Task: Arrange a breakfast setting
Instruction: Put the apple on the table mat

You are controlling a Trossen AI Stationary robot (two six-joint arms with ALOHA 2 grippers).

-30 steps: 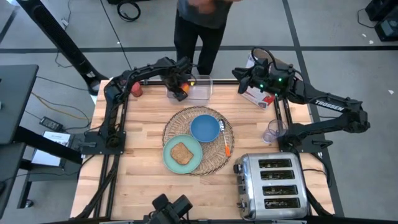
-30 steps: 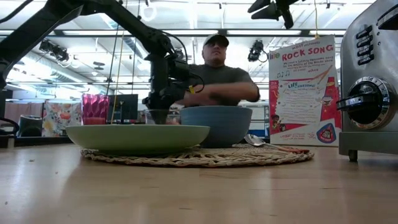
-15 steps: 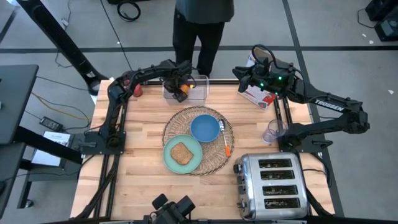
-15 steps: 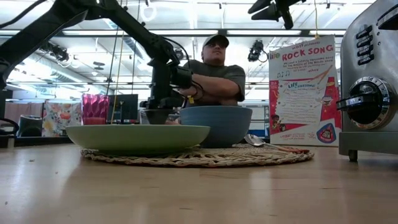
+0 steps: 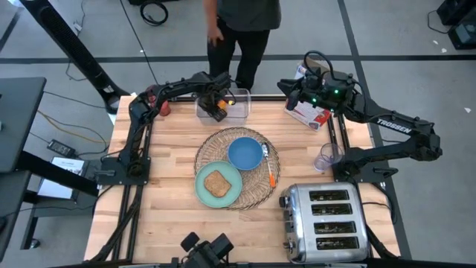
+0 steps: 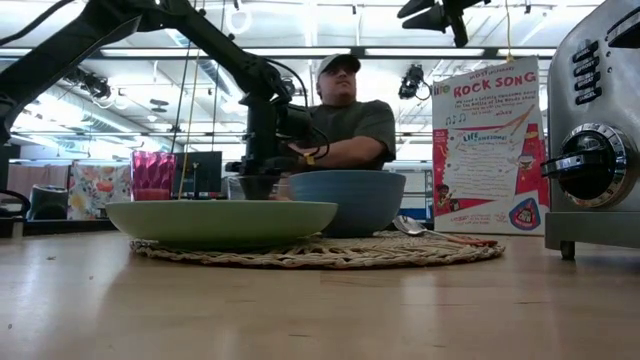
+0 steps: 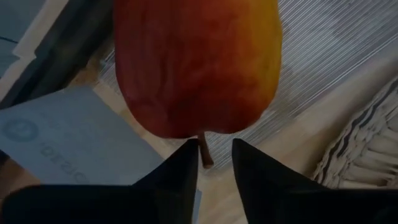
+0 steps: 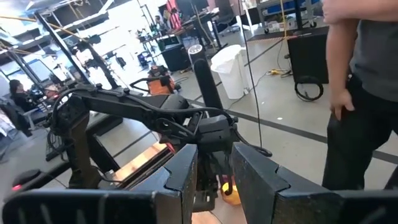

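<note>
Left hand (image 5: 217, 106): you have it over the clear plastic tub (image 5: 236, 105) at the far edge of the bench (image 5: 171, 156). The left wrist view shows its fingers (image 7: 177, 177) nearly together around the stem of the apple (image 7: 199, 62), so I judge it closed on the apple, stem end toward the wrist.
Apple: red-yellow, filling the space just ahead of the fingertips. It reads as still resting on the tub floor, though contact below is hidden.
Reason for hold: you need the fruit out of the tub before it can join the setting; gripping near the stem leaves the body free to set down.
Placemat (image 5: 256, 182): round wicker, well apart from the left hand, toward the bench centre.
Blue bowl (image 5: 245, 153): on the placemat, the likely home for the apple.
Mint-green plate (image 5: 202, 190): on the placemat in front of the bowl, carrying the toast slice (image 5: 216, 182).
Orange-handled utensil (image 5: 270, 173): on the placemat's far side from the left hand.
Red cup (image 6: 152, 175): beside the left arm's base.
Right hand (image 5: 288, 95): you have it waiting by the cereal box (image 5: 309, 113), fingers a little apart, empty.
Toaster (image 5: 327, 222): unused.
</note>
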